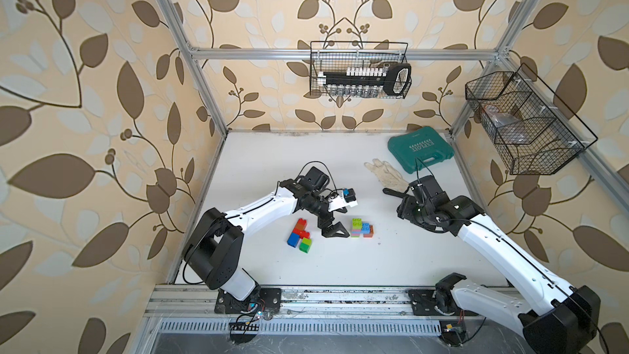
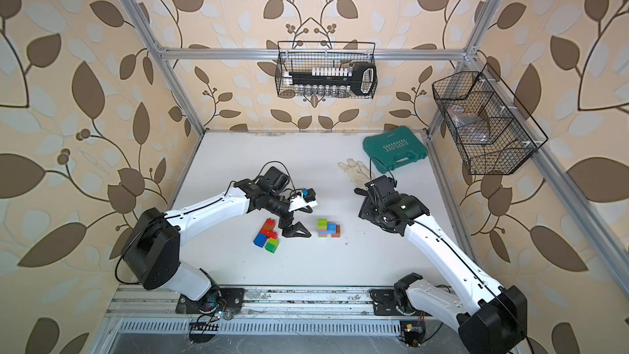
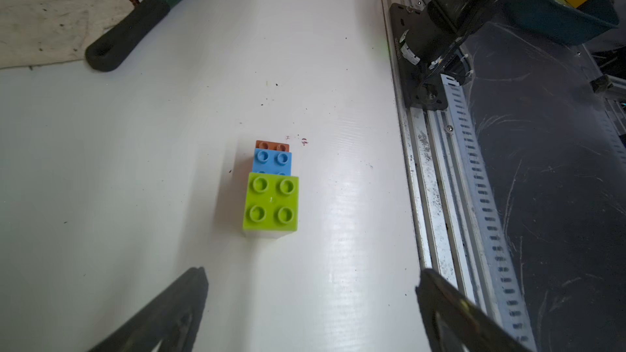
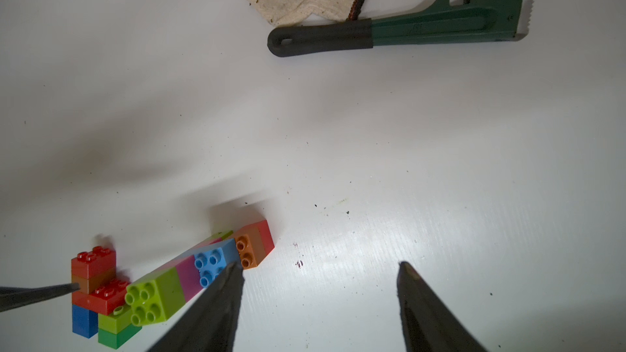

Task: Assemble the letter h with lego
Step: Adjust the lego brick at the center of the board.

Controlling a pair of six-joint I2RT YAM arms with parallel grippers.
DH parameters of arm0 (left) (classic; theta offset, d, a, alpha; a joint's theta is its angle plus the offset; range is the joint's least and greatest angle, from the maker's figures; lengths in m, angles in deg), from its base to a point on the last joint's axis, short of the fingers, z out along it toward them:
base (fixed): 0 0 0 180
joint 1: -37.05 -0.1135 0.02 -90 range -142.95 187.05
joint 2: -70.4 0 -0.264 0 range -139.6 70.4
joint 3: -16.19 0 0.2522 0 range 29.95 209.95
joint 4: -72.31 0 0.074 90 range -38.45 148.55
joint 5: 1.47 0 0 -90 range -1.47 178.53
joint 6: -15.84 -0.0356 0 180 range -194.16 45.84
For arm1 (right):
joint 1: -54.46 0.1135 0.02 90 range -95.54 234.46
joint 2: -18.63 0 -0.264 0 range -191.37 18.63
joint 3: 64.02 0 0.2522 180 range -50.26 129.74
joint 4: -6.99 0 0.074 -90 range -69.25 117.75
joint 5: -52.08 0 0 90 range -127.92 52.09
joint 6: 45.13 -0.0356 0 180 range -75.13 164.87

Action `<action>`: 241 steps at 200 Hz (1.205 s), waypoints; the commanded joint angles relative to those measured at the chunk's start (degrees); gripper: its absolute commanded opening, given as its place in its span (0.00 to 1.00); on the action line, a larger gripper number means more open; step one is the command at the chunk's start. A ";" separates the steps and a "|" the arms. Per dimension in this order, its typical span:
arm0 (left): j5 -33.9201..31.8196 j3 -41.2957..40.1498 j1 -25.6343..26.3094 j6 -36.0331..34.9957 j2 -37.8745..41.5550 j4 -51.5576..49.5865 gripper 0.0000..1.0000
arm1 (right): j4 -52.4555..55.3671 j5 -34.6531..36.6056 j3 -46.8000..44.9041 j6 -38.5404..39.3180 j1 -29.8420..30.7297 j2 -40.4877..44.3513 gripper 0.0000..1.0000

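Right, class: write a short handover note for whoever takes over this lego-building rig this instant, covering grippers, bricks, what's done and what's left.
Left gripper: open, empty, low between the two lego builds.
Right gripper: open, empty, near the wrench.
Lego: red-blue-green clump and lime-blue-orange stack, standing apart on the table.
Done: bricks pressed into two h-shaped builds.
Left: probably no more building; each build already reads as an h.
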 commanded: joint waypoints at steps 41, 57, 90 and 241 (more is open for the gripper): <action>-5.35 1.20 4.97 3.17 -6.99 7.95 0.88 | 0.81 0.92 -1.54 1.15 -0.32 2.14 0.72; -4.62 2.58 5.31 4.47 -10.04 6.86 0.79 | 1.34 1.15 -0.98 1.83 -0.36 2.15 0.72; -3.13 6.66 5.24 6.50 -14.24 3.81 0.58 | 1.69 1.19 -0.75 2.18 -0.66 2.34 0.72; 15.11 15.54 -1.28 10.99 -26.16 -3.87 0.61 | 2.24 0.01 1.68 3.34 -1.02 0.53 0.72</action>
